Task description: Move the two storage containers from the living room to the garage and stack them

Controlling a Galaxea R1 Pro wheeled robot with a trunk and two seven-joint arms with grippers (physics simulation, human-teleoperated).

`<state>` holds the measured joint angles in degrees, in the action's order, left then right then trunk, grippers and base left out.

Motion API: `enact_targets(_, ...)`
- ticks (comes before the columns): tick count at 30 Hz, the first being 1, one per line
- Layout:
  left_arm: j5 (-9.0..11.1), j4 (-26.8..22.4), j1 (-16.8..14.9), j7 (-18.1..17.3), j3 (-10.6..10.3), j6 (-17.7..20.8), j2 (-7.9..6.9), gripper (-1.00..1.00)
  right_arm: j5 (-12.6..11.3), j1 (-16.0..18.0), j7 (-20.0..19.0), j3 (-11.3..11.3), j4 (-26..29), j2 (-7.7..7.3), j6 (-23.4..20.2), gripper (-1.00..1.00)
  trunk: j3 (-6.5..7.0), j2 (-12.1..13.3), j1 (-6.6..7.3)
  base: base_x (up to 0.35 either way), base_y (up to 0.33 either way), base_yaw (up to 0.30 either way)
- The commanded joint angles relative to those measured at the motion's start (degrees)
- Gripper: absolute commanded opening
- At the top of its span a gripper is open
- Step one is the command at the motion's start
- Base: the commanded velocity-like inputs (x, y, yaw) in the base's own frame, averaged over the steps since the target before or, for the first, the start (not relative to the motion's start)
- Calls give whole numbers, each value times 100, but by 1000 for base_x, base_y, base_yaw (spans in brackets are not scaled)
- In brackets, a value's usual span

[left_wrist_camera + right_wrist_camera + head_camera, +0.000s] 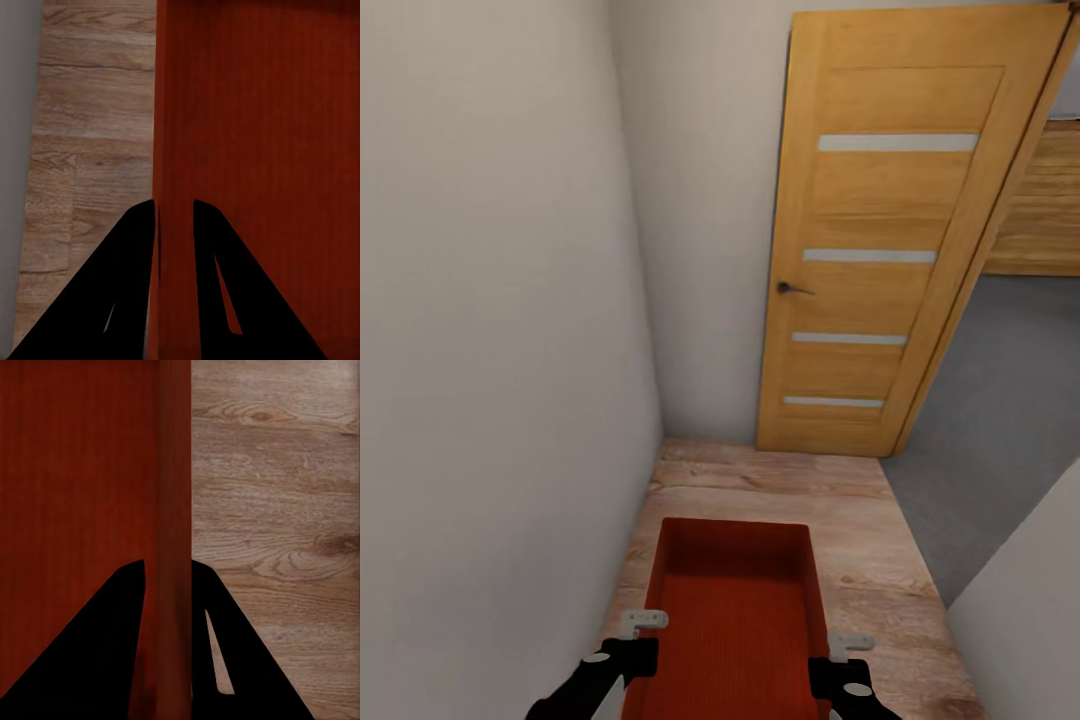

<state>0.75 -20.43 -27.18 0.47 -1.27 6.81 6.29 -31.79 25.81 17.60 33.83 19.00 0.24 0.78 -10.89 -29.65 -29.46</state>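
Both grippers, left (pixel 643 640) and right (pixel 838 662), were clamped on opposite side walls of the storage container (pixel 735 610), carried above wood floor (pixel 860 540). Wall (pixel 500 350) sat close on the left; turning toward the open door (pixel 880 250) risked clipping it and slipping the grip.

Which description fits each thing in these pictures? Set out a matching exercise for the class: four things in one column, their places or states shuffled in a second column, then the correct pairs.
Things
1. storage container
2. wooden door
3. grey floor
4. left tool

Descriptions
A. beyond the doorway, at the right of the head view
B. shut on the bin's side wall
C. standing open against the wall
D. carried between both tools over the plank floor

Pairs: 1-D, 2-C, 3-A, 4-B
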Motion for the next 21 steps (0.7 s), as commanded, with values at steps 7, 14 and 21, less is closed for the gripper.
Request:
enact_targets(7, -75, -6, 2, 63, 48, 40, -40, -100, 103, 11, 78, -79, 16, -67, 36, -100, -9, -8, -5, 323, 0, -222)
enact_targets(14, -75, -12, 2, 61, 48, 40, -40, -100, 103, 11, 77, -79, 16, -67, 36, -100, -9, -8, -5, 323, 0, -241)
enact_targets(21, -75, -21, 2, 62, 48, 40, -40, -100, 103, 11, 77, -79, 16, -67, 36, -100, -9, -8, -5, 323, 0, -83)
